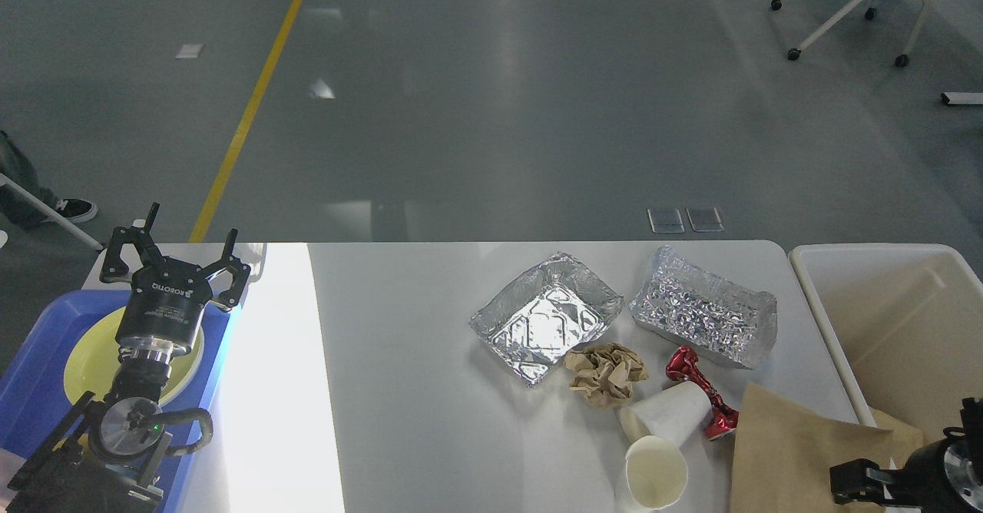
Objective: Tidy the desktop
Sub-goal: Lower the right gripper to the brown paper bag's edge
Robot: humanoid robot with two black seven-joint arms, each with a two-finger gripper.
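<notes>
Head view: left hand fingers spread, empty; right hand edge-cropped, state unclear.

We've got a single head view here, looking forward and down from above the near edge of the desktop. It sits fairly close: our arms enter at the lower corners, the grey floor fills the upper half, and there's no second view to compare.

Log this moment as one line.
left tool open above blue tray | right tool empty, low beside bin | desktop cluttered
</notes>
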